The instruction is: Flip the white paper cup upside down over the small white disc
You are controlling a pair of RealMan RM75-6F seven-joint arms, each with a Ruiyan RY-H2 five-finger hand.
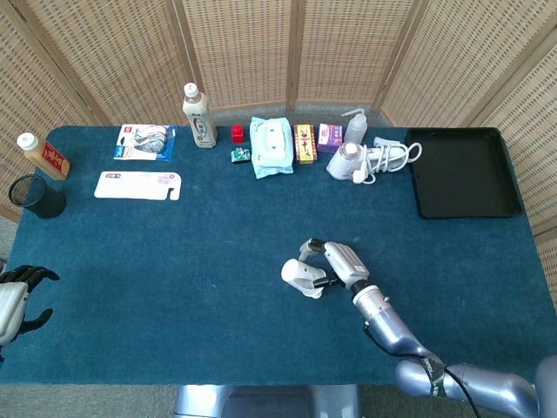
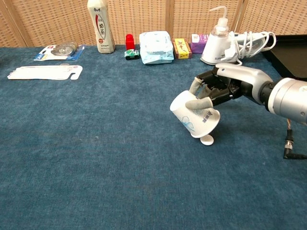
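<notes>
1. Gripping the white paper cup (image 2: pixel 194 116), the right hand (image 2: pixel 221 87) has its fingers (image 2: pixel 198 103) wrapped round the cup's wall; the cup hangs tilted at the hand's lower-left in the chest view, its wider mouth turned down and to the right.
2. Small white disc (image 2: pixel 207 140): lies on the blue desk (image 2: pixel 96 158) directly under the cup's lowered rim, partly covered by it. Whether the rim touches the disc cannot be told. In the head view the disc is hidden beneath the cup (image 1: pixel 301 276) and the right hand (image 1: pixel 339 264).
3. Left hand (image 1: pixel 16 296): seen only at the left edge of the head view, off the desk's near-left corner, holding nothing, its dark fingers apart.
4. Back row of the desk, well apart from the cup, left to right in the chest view: a tall white drink bottle (image 2: pixel 100 25), a small red object (image 2: pixel 129 41), a pale wet-wipes pack (image 2: pixel 155 46), a yellow box (image 2: pixel 182 48), a purple box (image 2: pixel 197 42), a squeeze wash bottle (image 2: pixel 217 28) and a white hair dryer with coiled cord (image 2: pixel 244 42).
5. Left side: a blister pack (image 1: pixel 145 142), a flat white card package (image 1: pixel 137 185), a brown-labelled bottle (image 1: pixel 43 156) and a black mesh cup (image 1: pixel 36 196).
6. Right side: a black tray (image 1: pixel 461 171).
</notes>
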